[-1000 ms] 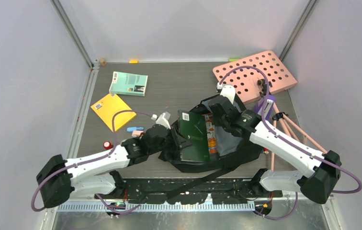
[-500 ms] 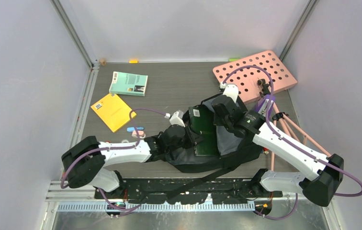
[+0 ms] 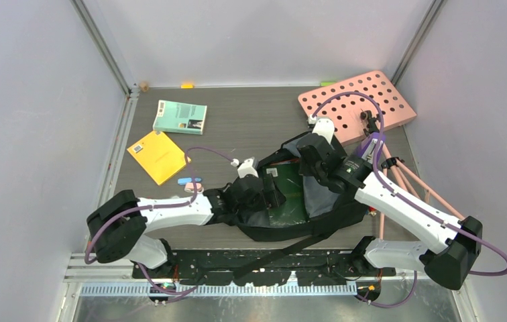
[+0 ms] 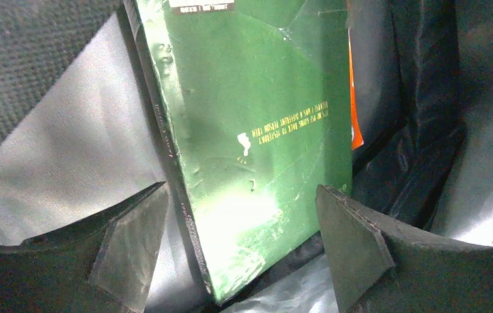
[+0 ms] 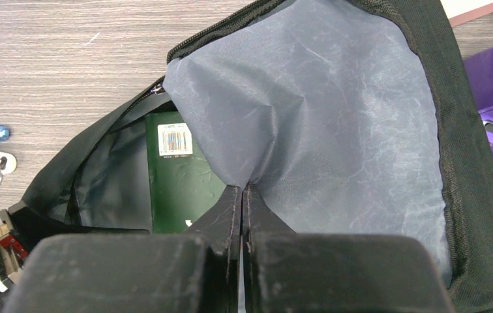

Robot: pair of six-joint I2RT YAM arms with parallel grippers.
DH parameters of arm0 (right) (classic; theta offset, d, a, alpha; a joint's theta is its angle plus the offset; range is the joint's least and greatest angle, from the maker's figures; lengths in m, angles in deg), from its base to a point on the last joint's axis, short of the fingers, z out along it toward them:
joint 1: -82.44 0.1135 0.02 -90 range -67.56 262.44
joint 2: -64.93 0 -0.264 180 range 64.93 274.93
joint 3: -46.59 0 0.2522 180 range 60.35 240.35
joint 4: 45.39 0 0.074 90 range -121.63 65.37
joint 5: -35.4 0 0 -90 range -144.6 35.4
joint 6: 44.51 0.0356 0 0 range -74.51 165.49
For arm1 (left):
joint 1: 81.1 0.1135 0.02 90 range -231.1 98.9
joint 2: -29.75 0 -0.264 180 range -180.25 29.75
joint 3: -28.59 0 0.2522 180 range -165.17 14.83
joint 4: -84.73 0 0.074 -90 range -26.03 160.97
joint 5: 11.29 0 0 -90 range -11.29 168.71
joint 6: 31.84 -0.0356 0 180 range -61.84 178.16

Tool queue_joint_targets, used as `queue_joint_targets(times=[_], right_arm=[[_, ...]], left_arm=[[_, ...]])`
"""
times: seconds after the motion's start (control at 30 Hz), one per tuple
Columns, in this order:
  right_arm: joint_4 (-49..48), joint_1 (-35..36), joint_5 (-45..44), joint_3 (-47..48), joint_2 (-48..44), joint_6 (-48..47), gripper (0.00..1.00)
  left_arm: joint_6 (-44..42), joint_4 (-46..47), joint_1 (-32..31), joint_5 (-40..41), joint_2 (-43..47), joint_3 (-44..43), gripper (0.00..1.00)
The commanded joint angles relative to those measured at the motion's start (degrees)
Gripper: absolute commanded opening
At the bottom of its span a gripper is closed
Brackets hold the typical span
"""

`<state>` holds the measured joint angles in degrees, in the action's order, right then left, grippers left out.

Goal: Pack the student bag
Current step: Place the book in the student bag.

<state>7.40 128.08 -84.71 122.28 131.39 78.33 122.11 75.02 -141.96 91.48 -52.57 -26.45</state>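
**Student bag (image 3: 345,213) lying open by the middle of the near edge of the table (image 3: 251,121), with a green book (image 4: 257,111) inside.**
The right pincer (image 5: 242,190) is pressed together on a fold of the bag's grey lining, which is held raised. The left pincer (image 4: 242,195) is spread wide inside the bag, with one finger on each side of the green book and neither seen touching it. A teal book (image 3: 180,117) and a yellow book (image 3: 158,155) lie toward the left edge, and a pink board (image 3: 358,104) is seen at the far right corner.
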Motion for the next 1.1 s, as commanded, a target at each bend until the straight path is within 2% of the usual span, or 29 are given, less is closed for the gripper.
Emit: queue_joint_targets(times=[0.0,0.37,0.53,0.77,1.07], right_arm=[[-7.29,0.06,-2.05,2.05,-2.2,0.08,0.0],[-7.18,0.05,-1.8,2.46,-2.47,-0.05,0.01],[-7.25,0.05,-1.76,2.4,-2.41,-0.06,0.0],[-7.13,0.05,-1.87,2.24,-2.04,-0.14,0.0],[-7.21,0.06,-1.87,1.96,-1.53,0.03,0.0]], left_arm=[[-3.04,-2.38,-0.28,1.32,1.55,-3.42,0.85],[-4.21,-2.91,-0.8,-1.96,-6.94,-7.53,0.86],[-4.6,3.01,-2.06,-2.11,-9.99,-8.61,0.86],[-5.85,4.52,-2.93,-5.15,-16.9,-16.58,0.84],[-8.83,-0.22,-3.37,-4.2,-19.98,-22.13,0.85]])
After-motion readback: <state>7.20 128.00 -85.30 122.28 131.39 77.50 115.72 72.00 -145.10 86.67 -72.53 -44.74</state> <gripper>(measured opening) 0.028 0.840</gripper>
